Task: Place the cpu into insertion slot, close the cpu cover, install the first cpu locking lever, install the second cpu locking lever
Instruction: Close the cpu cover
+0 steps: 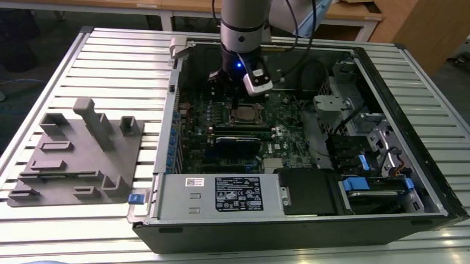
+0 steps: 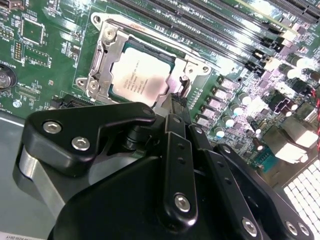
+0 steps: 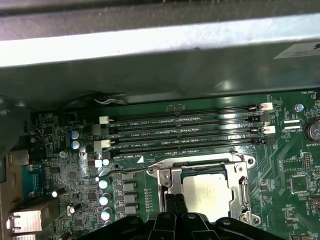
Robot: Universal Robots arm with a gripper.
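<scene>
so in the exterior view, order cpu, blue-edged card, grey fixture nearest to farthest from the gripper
From the gripper:
1. cpu, right beside it.
2. blue-edged card, a little past the cpu.
3. grey fixture, outside the case, on the exterior view's left.

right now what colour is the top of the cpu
The cpu top is pale silver-grey; the second wrist view shows it best.

One arm (image 1: 242, 27), one gripper (image 3: 175, 199), one open computer case (image 1: 294, 234). Inside it I count one green circuit board (image 3: 290, 170), one cpu (image 3: 206, 192) and one cpu cover (image 3: 171, 180). Memory slots (image 3: 185, 132) now: one, two, three, four. One coin battery (image 3: 314, 131). One labelled power supply box (image 1: 220, 195). One slatted table (image 1: 110, 55), and one grey fixture block (image 1: 74, 148).
</scene>
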